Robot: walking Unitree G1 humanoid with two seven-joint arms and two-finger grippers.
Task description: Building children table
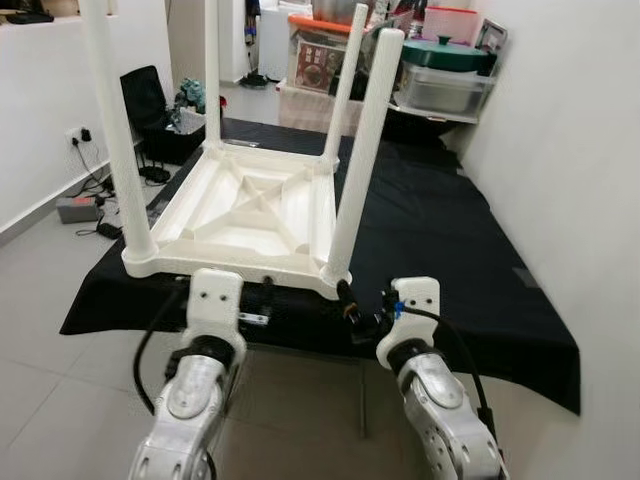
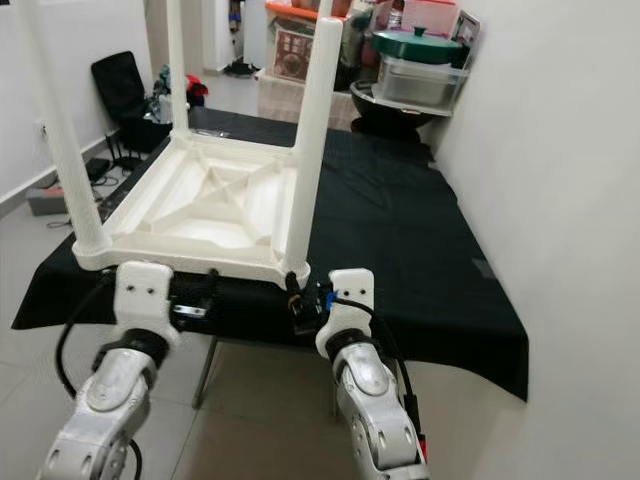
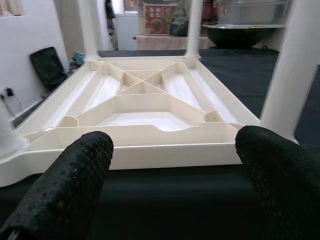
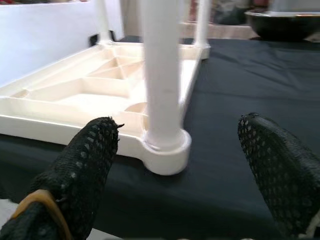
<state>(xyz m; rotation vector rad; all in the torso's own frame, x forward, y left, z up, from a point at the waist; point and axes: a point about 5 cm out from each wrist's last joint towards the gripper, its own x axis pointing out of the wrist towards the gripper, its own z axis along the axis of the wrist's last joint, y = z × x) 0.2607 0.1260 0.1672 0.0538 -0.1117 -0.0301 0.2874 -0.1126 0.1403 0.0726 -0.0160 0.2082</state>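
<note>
The white children's table (image 1: 250, 210) lies upside down on a black-clothed worktable (image 1: 450, 250), four legs (image 1: 362, 150) pointing up. The left gripper (image 3: 170, 175) and right gripper (image 4: 180, 165) hover at its near edge, fingers spread wide, holding nothing.

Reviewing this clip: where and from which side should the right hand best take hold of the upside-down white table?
Probably the near right leg, low near its socket. It stands upright and round on the upturned white table, and the open right hand already faces it from the robot's side with a finger either side, so a straight horizontal approach should close around it.
</note>
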